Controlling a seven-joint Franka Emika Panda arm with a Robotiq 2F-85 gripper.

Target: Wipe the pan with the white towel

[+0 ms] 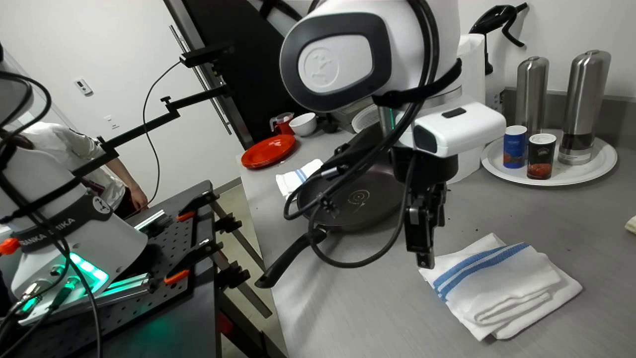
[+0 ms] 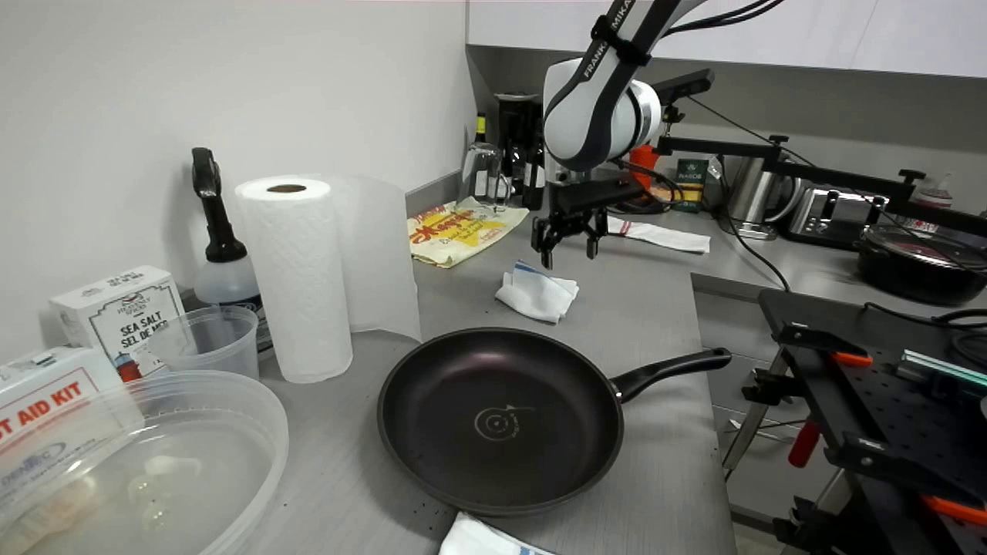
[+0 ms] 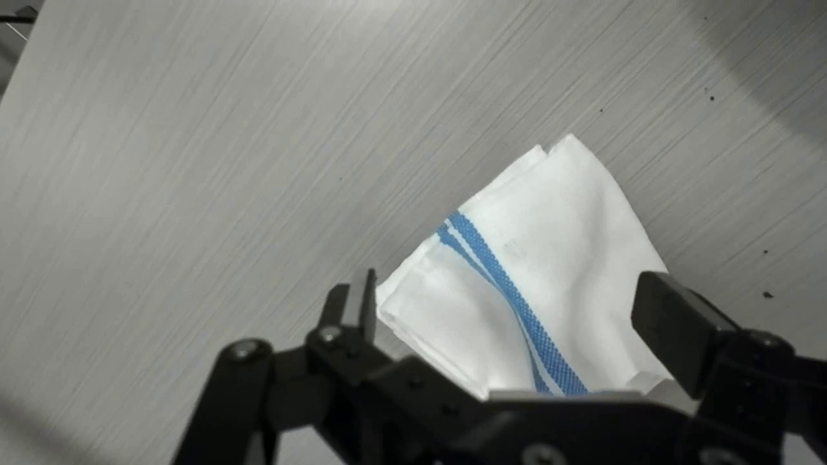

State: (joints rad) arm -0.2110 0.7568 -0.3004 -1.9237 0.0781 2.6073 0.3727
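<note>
The folded white towel (image 1: 502, 286) with blue stripes lies on the grey counter; it also shows in an exterior view (image 2: 537, 294) and in the wrist view (image 3: 562, 258). The black pan (image 2: 501, 432) lies flat on the counter apart from the towel, its handle pointing toward the counter edge; in an exterior view the arm and cables partly cover the pan (image 1: 360, 199). My gripper (image 2: 569, 258) is open and empty above the counter near the towel. In the wrist view, the gripper (image 3: 507, 287) has its fingers wide apart, with the towel between and below them.
A second striped white cloth (image 2: 490, 538) lies against the pan's far side from the towel. A paper-towel roll (image 2: 297, 285), clear tubs (image 2: 270, 432) and a plate (image 1: 603, 156) with shakers and mills stand along the wall. A red plate (image 1: 268, 150) sits beyond the pan.
</note>
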